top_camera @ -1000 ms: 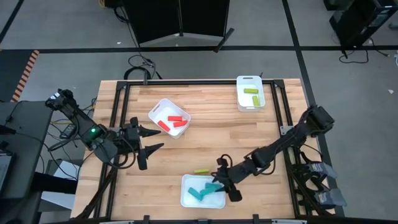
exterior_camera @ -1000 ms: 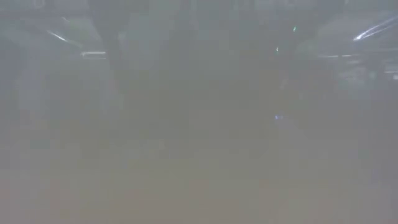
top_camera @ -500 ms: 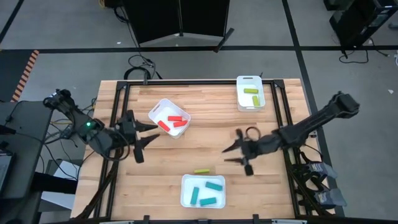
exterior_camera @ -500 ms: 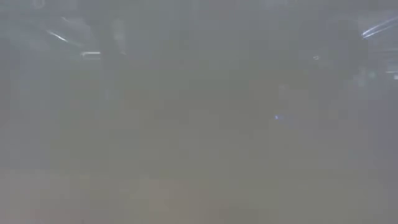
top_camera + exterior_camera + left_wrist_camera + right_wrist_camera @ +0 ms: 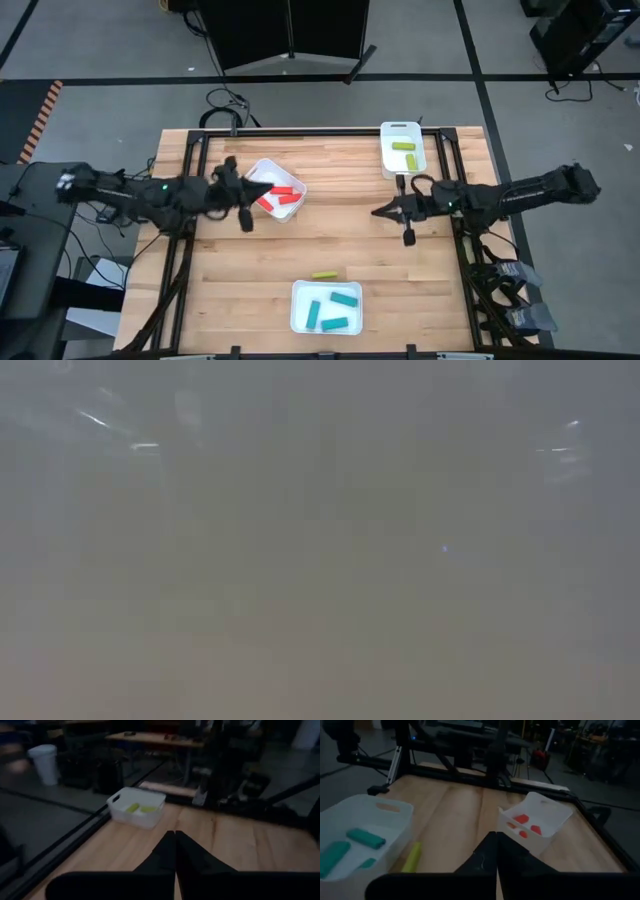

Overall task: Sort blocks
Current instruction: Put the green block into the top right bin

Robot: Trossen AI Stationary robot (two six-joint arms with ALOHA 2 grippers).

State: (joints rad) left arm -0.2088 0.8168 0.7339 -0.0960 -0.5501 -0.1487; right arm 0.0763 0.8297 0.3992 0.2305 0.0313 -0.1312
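Note:
My left gripper (image 5: 266,189) is shut and holds nothing, hovering at the left rim of the white tray (image 5: 293,200) that holds three red-orange blocks (image 5: 285,190). My right gripper (image 5: 377,212) is also shut and bare, above the table's right middle, pointing left. In the wrist views both sets of fingers, left (image 5: 175,840) and right (image 5: 496,840), meet at their tips. One yellow-green block (image 5: 323,275) lies flat on the wood beside the near tray (image 5: 300,295), which holds three teal blocks (image 5: 345,298). The far-right tray (image 5: 390,160) holds two yellow-green blocks (image 5: 403,146).
A black metal frame (image 5: 190,200) runs along the table's left, far and right sides. The wood between the three trays is bare but for the loose yellow-green block. The low view shows only grey haze.
My right gripper has risen from the teal tray and drawn back toward the table's far right, shutting on nothing. My left gripper has moved toward the far edge, up to the red tray, and has shut as well. The teal blocks have shifted within their tray.

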